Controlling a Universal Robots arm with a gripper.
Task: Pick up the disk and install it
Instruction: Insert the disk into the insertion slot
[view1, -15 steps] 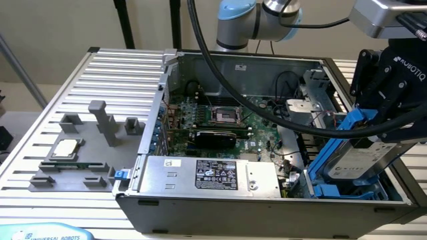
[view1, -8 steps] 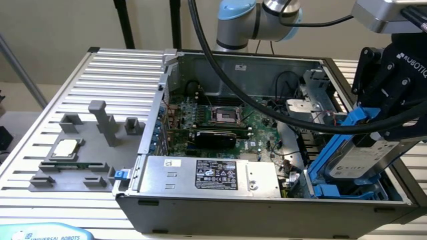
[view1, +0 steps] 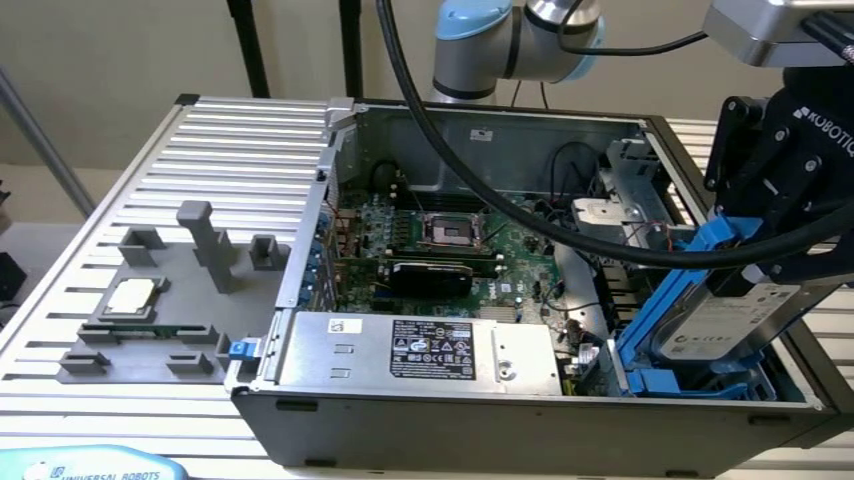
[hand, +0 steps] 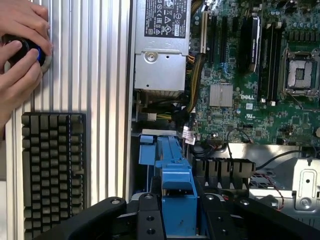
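Note:
The disk (view1: 727, 320), silver-grey with a white label and a bright blue carrier frame, hangs tilted over the blue drive cage (view1: 651, 378) at the front corner of the open computer case (view1: 534, 420), on the exterior view's right. My black gripper (view1: 761, 262) is shut on the disk's upper end. The lower end of the disk reaches down into the cage. In the wrist view the blue carrier (hand: 177, 200) sits clamped between my two black fingers (hand: 150, 220), with the cage's blue rails (hand: 150, 150) just beyond it.
Inside the case lie the motherboard (view1: 441, 235), a silver power supply (view1: 427, 350) and loose cables near the bay. A grey fixture with a small square chip (view1: 134, 297) sits on the ribbed table at the exterior view's left. A keyboard (hand: 52, 165) and a person's hands (hand: 20, 50) are beside the case.

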